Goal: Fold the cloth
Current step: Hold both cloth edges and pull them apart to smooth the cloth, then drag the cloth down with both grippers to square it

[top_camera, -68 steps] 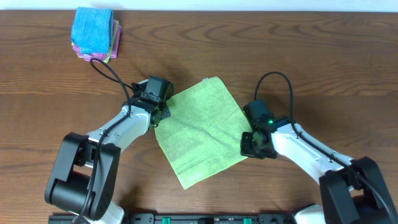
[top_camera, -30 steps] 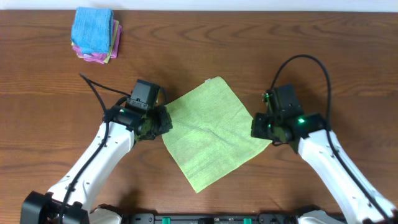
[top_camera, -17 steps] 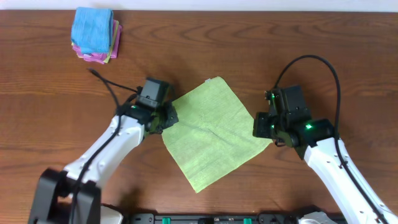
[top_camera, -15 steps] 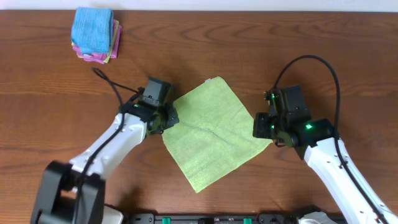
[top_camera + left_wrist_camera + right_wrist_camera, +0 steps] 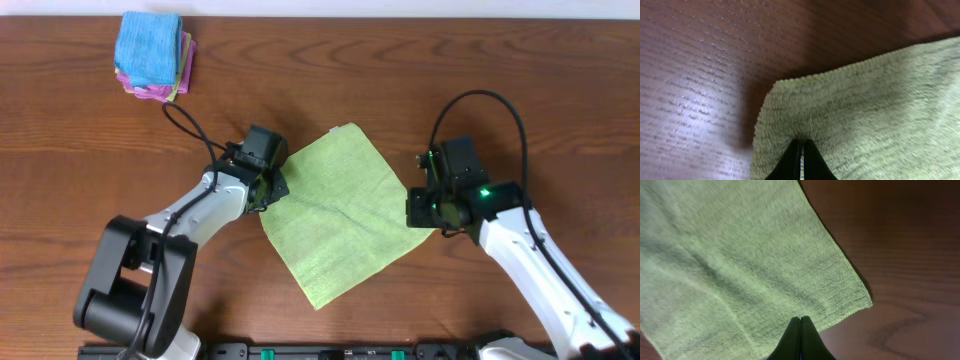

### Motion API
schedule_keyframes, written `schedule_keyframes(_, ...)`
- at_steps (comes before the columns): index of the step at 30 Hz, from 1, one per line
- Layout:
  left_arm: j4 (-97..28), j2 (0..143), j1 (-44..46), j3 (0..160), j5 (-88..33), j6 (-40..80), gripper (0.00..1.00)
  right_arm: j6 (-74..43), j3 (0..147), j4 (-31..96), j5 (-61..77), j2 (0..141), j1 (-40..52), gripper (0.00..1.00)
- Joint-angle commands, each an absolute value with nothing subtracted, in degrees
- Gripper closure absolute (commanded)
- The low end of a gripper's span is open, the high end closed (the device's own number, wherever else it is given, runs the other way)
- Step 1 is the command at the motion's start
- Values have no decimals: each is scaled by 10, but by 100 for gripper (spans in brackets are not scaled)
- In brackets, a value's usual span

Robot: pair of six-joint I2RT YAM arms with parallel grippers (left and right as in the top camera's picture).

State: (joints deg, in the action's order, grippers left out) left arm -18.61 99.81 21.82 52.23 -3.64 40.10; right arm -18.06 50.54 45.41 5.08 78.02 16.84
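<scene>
A light green cloth (image 5: 340, 212) lies flat as a diamond in the middle of the wooden table. My left gripper (image 5: 270, 193) is at its left corner. In the left wrist view the jaws (image 5: 801, 145) are shut, with the tips pinched into the cloth (image 5: 875, 110) just inside that corner. My right gripper (image 5: 420, 213) is above the cloth's right corner. In the right wrist view its jaws (image 5: 800, 321) are shut above the cloth's edge (image 5: 740, 255) close to that corner. The cloth shows a faint crease across its middle.
A stack of folded cloths (image 5: 152, 52), blue on top with pink and yellow beneath, sits at the far left of the table. Both arms' black cables loop above the table near the grippers.
The cloth shifted a little toward the front right early on and has since stayed put. The left arm's elbow folded back while its gripper stayed at the left corner. The right gripper moved upward.
</scene>
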Motion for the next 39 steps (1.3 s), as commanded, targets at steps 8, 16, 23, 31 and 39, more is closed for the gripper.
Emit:
schedule_keyframes(8,-148,1044,218,527,0,369,94,-147,502,456,43,859,166,98)
schedule_keyframes(16,-108,1048,215,542,5,309,95,-147,502,432,45,914,180,98)
schedule_keyframes(23,-98,1048,203,550,4,283,94,-174,502,400,-17,950,215,98)
schedule_keyframes(31,-77,1048,194,550,0,256,95,-189,502,398,-21,1005,227,99)
schedule_keyframes(39,-51,1049,194,550,-3,247,94,-223,502,412,20,1009,288,99)
